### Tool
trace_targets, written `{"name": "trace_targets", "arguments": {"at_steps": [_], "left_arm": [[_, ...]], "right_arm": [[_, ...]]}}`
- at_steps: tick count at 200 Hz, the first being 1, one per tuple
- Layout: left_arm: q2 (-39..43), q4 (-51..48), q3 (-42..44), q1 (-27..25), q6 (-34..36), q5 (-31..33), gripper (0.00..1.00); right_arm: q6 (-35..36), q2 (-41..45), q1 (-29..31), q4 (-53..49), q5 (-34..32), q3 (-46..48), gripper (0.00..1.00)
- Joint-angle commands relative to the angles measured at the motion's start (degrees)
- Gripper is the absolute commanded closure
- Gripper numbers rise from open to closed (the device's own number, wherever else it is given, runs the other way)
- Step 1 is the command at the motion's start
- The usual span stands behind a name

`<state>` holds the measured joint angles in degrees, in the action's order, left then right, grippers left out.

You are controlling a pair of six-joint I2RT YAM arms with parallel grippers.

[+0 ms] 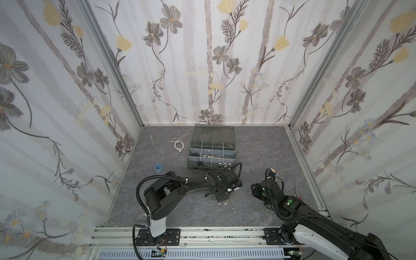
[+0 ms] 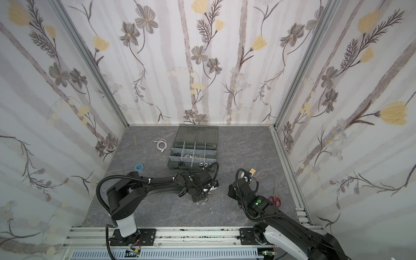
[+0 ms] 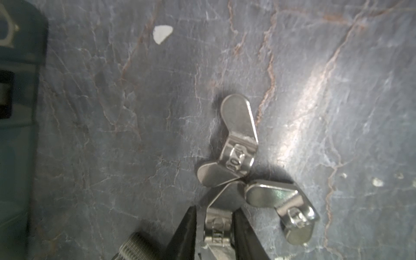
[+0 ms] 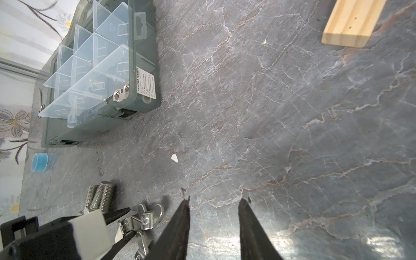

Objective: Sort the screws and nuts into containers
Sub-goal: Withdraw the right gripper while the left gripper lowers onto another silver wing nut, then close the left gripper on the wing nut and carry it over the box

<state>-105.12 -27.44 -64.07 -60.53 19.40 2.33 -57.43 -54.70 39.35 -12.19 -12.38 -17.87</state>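
Grey marbled tabletop [image 3: 112,112] | my left gripper [image 3: 216,209] clamped across wing nut [image 3: 217,227], wings lying lengthwise between my jaws | my right gripper [image 4: 215,201] parted, empty, farther off

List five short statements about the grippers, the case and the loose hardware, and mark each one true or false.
1. The left gripper has its fingers on either side of a silver wing nut. True.
2. The right gripper holds a black hex nut. False: its jaws stand apart over the bare table, with nothing between them.
3. The organizer case is closed. False: its lid is swung open toward the back wall.
4. A wooden block lies on the table, apart from the case. True.
5. Two silver bolts lie loose on the table, outside the case. True.
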Motion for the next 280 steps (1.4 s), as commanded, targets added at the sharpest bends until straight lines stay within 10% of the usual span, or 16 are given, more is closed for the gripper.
{"name": "trace_targets", "arguments": {"at_steps": [1,151,280], "left_arm": [[-0.71,-0.95,-0.57,-0.12,0.47,0.14,0.73],[5.31,-0.61,-3.48,2.90,-5.86,-1.49,0.89],[-1.12,3.97,-18.91,31.43,-19.55,-3.01,0.87]], "right_arm": [[-1.19,0.85,0.09,1.61,-1.59,0.29,0.63],[-2.48,4.28,0.04,0.41,-1.75,2.22,0.63],[-3.06,7.53,0.04,-1.34,-2.64,2.47,0.63]]}}
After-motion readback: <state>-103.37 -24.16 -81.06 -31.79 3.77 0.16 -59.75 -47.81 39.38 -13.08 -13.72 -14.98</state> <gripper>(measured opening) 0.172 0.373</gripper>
